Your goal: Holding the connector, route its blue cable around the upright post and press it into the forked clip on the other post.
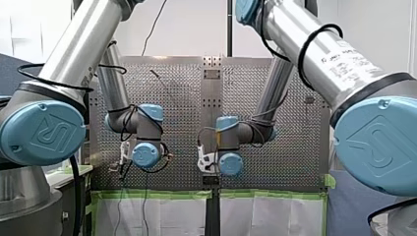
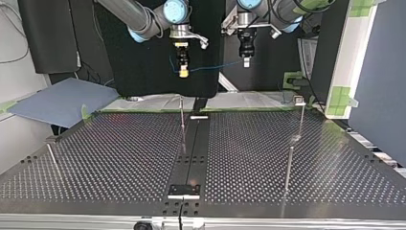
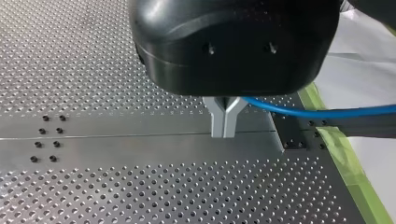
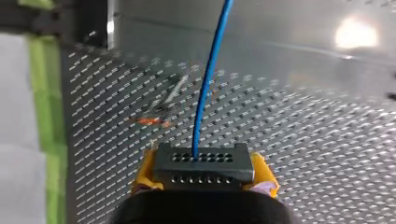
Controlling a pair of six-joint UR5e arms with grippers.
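The perforated table [image 2: 119, 158] carries the posts, and both arms hang above its far edge in the top view, well apart from them. I count two arms, my left arm [image 1: 83, 44] and my right arm [image 1: 324, 54], each with one gripper

Two upright posts are plain to see: a bare upright post [image 2: 182, 117] near the table's middle strip, and a second post [image 2: 298, 120] at the top view's right with a small head, which I take for the forked clip. Whether the other thin rods on the table are posts or reflections I cannot tell

My right gripper [image 2: 182, 73] has its yellow pads [image 4: 144, 170] closed on the sides of the one black connector [image 4: 203, 163]. My left gripper [image 3: 224, 130] has its metal fingers pinched together on the one blue cable [image 4: 208, 79], which runs in the air between the two grippers

Routing looks not yet begun: the cable touches neither post. The next move calls for lowering both grippers, carrying the cable around the bare post with the span kept taut, then pressing it into the clip
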